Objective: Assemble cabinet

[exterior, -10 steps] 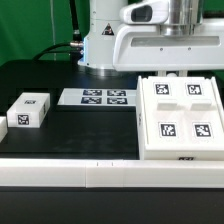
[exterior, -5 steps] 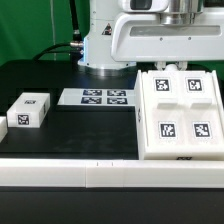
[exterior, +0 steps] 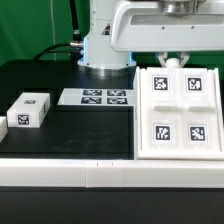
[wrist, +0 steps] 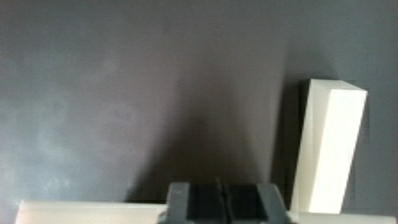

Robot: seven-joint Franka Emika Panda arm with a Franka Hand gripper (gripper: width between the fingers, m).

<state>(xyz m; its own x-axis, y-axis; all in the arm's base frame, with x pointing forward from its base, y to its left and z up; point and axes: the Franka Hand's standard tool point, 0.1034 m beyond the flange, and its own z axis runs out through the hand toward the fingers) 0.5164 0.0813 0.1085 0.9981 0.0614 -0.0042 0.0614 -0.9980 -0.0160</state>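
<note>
The black bench [exterior: 60, 140] fills most of the exterior view, with a pale strip [exterior: 100, 176] running along its near edge. Above its far side stands the white robot arm [exterior: 150, 30], its bulky body hanging over the exterior view's right half. Under it, on the exterior view's right of the bench, lies the cabinet [exterior: 178, 150], a large white box tilted with its far edge raised, its upper face split into four raised panels, each with a black-and-white square tag. Its near edge comes close to the pale strip and its far edge lies beneath the arm. Just beside the cabinet, toward the exterior view's left, the marker board [exterior: 95, 97] lies flat on the bench. Well apart from both, at the exterior view's far left, sits a small white block [exterior: 28, 110] with a tag on top. The gripper [exterior: 171, 63] hangs at the cabinet's far edge, pointing down; whether it touches the box cannot be told. In the wrist view the gripper [wrist: 224, 202] appears as a grey mass over the dark bench, with a long white slab [wrist: 329, 140] near it and another white edge [wrist: 71, 212] close by. The gripper is clenched, and nothing is seen held in it.
</note>
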